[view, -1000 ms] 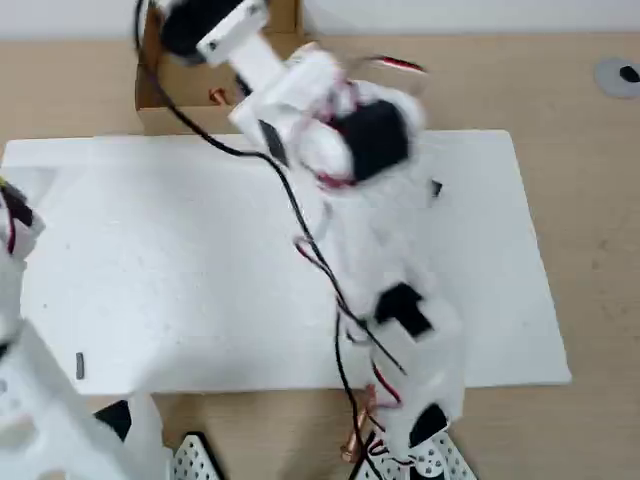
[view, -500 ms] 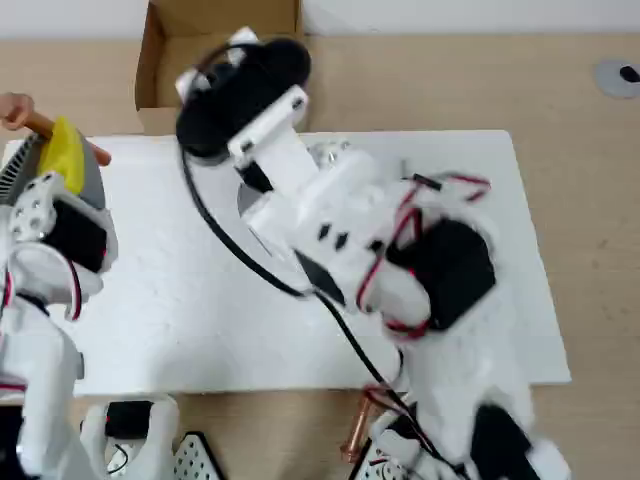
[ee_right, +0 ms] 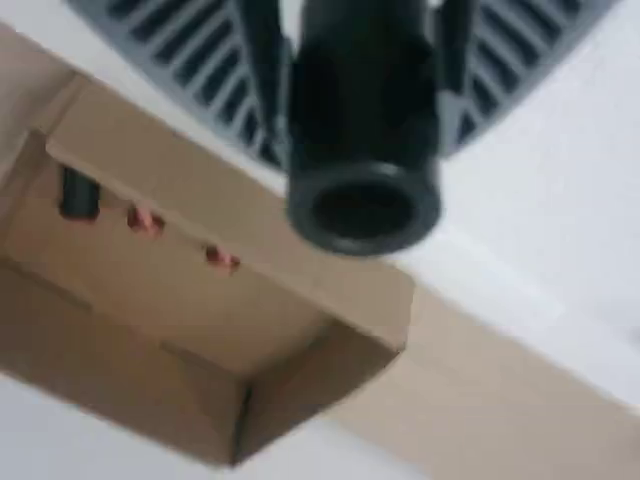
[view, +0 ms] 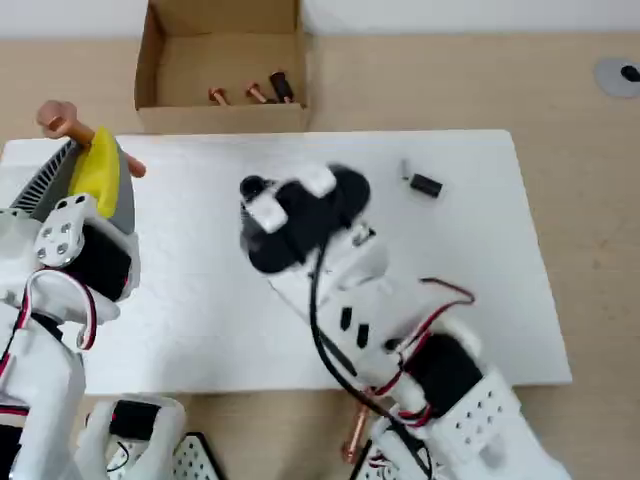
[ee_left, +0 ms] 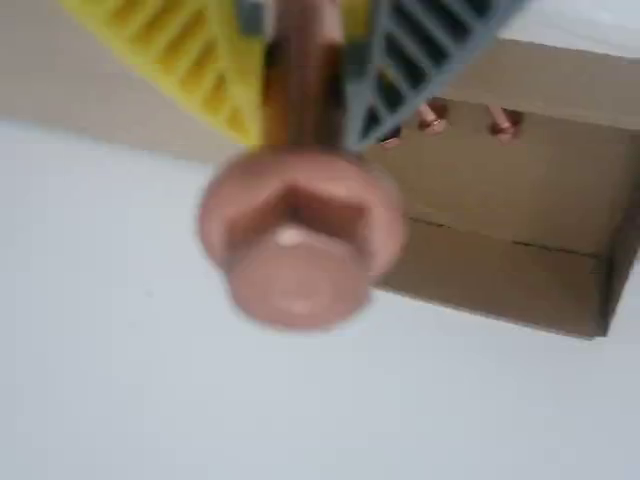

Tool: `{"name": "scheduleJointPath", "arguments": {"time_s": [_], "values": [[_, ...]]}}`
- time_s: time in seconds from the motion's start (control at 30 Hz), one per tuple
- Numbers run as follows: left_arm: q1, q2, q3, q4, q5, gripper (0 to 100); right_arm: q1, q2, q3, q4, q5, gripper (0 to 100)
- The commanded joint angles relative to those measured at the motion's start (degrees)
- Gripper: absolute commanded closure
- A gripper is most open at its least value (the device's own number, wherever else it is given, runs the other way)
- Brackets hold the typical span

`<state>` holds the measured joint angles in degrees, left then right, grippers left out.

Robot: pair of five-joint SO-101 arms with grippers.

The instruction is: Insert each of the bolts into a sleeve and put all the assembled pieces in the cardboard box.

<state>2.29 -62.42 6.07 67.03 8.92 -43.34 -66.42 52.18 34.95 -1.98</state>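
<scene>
Right gripper (ee_right: pixel 362 120) pulls back from the cardboard box (view: pixel 225 118), clamping a sleeve (ee_right: pixel 365 190); left gripper (ee_left: pixel 305 120) pinches a bolt (ee_left: pixel 300 240).

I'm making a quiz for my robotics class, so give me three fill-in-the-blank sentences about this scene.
The left gripper is shut on a copper ____. The right gripper is shut on a black ____. Three pieces lie inside the cardboard ____. Missing words: bolt, sleeve, box.

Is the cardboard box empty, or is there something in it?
Not empty: the brown cardboard box holds three small pieces along one wall.
</scene>
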Motion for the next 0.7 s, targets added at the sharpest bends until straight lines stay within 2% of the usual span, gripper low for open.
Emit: {"name": "scheduleJointPath", "arguments": {"time_s": [0.0, 0.2, 0.3, 0.43, 0.67], "values": [[1.5, -0.6, 0.4, 0.6, -1.3, 99, -1.2, -3.7, 5.1, -7.4, -0.7, 98.8], [8.4, -3.5, 6.5, 0.2, -0.1, 99, -7.7, -3.7, 8.0, -8.8, -0.7, 98.8], [11.8, -7.1, 14.4, -3.7, 1.1, 99, -10.7, -3.7, 8.8, -8.9, -1.1, 98.8], [11.7, -13.1, 23.8, -9.1, -0.8, 99, -10.9, -3.7, 8.7, -8.8, -5.8, 98.8], [11.8, -20.3, 29.5, -9.0, -0.4, 99, -10.9, -3.7, 8.7, -8.8, -6.2, 98.8]]}}
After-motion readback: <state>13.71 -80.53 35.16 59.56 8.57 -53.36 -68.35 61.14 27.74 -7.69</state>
